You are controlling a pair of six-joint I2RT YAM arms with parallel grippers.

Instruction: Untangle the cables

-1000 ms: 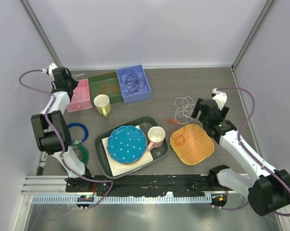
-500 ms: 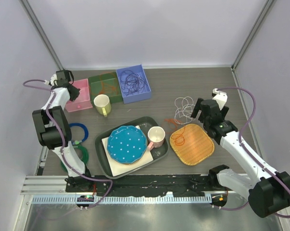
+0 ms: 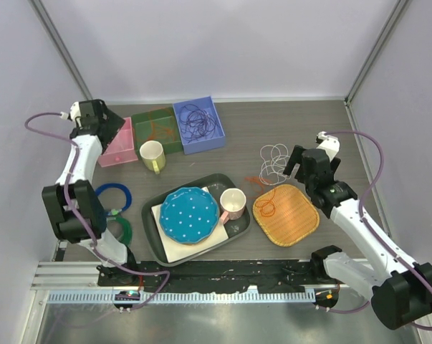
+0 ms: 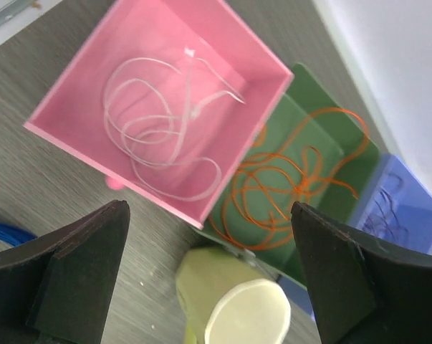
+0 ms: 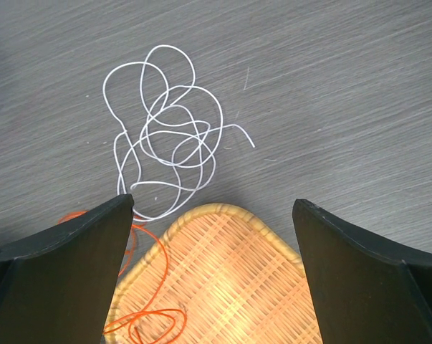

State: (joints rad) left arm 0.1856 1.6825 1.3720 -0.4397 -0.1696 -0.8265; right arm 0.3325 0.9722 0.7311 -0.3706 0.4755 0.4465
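While the left gripper [image 4: 208,209] gapes, cable [image 4: 193,113] lies below.

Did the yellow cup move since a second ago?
No. The yellow cup sits in the same spot as before, right beside the green box.

Your left gripper [image 4: 208,222] hangs with its jaws spread wide over the near edge of the pink box [image 4: 226,43], where a white cable [image 4: 158,118] lies in loose loops. The green box [image 4: 305,118] touching it holds an orange cable [image 4: 273,175], and the blue box [image 4: 416,190] holds a dark cable [image 4: 380,215]. A pale yellow mug [image 4: 237,304] stands just in front.
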